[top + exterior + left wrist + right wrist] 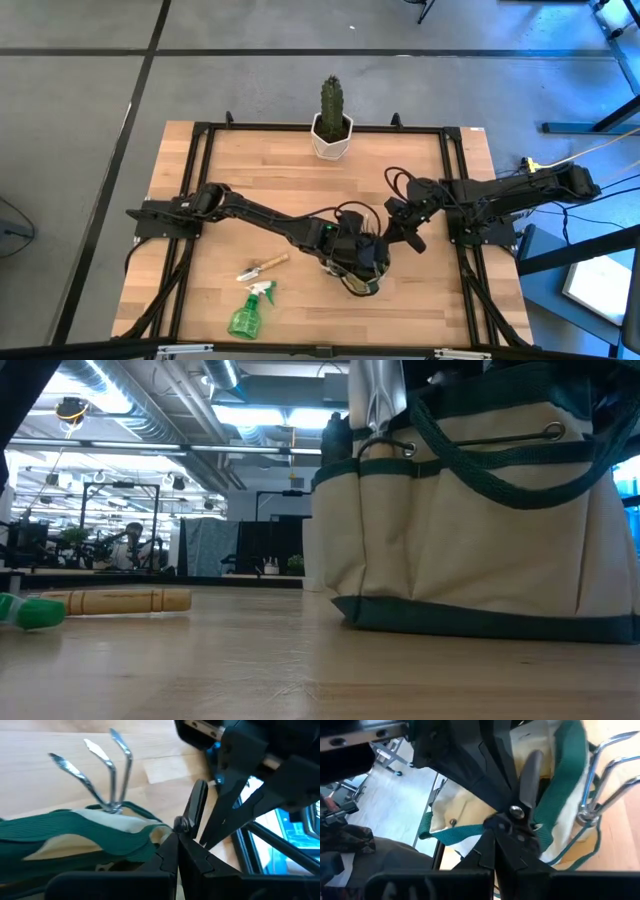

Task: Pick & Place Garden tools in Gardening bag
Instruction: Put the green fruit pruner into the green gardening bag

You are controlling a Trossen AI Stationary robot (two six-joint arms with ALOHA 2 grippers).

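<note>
The gardening bag [362, 280] stands near the table's front middle, tan with green trim [480, 510]. A silver fork [107, 775] sticks up out of it, tines up. Dark pruning shears [192, 810] also rise from the bag, blade up [530, 770]. My left gripper [178, 842] is shut above the bag, its tips at the shears' pivot. My right gripper [495, 840] is also shut, and meets the shears from the table's right side [412, 240]. A wooden-handled trowel [262, 267] and a green spray bottle [250, 310] lie on the table left of the bag. My left gripper's shut fingertips [170, 851] lie right below the shears' pivot [181, 824], slanting down from the table's left. Nothing shows between the fingers, and I cannot tell whether they touch the shears. My right gripper's shut fingertips [487, 851] sit against the shears' dark body just under the pivot [515, 811], slanting down from the table's right. The shears stand blade up in the bag. Whether the fingers press on them I cannot tell.
A green cactus in a white pot [332, 125] stands at the table's far edge. Bare wood lies between it and the bag. The two arms meet close together over the bag. Black frame rails [195, 200] run along the table's sides.
</note>
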